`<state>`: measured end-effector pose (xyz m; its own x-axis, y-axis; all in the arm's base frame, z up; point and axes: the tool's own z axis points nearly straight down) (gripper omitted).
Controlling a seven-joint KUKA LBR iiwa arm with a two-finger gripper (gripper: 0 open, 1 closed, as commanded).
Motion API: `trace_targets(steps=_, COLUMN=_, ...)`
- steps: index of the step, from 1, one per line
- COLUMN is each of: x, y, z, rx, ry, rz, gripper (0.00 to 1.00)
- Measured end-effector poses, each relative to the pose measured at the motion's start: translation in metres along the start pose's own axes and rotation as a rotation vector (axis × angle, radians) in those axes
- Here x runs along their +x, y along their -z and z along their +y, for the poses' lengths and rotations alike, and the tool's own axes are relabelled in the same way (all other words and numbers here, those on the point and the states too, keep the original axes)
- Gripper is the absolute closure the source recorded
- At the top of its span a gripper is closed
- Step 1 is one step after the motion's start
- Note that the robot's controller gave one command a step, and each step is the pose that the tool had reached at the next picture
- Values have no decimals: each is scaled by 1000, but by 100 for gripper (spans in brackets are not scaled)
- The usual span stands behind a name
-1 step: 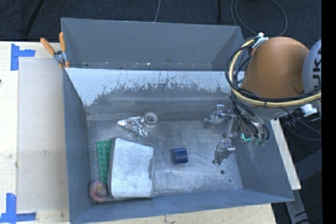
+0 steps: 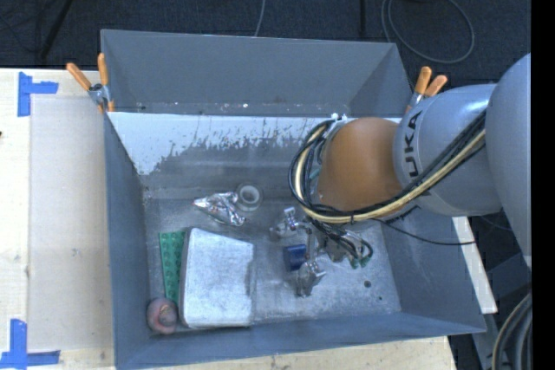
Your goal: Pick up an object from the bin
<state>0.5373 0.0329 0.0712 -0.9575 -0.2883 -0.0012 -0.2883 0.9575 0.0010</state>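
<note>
Fingers [image 2: 305, 277] are standing apart, straddling a small blue block [image 2: 296, 256] lying on the bin [image 2: 217, 82] floor, right of centre — nothing is being gripped yet; closing and lifting are, by appearance, remaining.

Small blue block [image 2: 296, 256], bin floor [image 2: 381, 283] right of centre, between spread claw [image 2: 297, 253] fingers.

place: robot lab | signs: KUKA arm [image 2: 486, 143]; grey metal bin [image 2: 251, 74]; cables [image 2: 264, 9] on dark floor [image 2: 338, 13]
</note>
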Motion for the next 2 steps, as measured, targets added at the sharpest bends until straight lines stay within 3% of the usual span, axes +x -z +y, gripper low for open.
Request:
trace_targets(steps=1, x=45, y=1, z=-45, rx=1, ry=87, rz=-5, gripper=0)
trace_targets(steps=2, x=10, y=1, z=13, rx=1, ry=254, rz=-1, gripper=0)
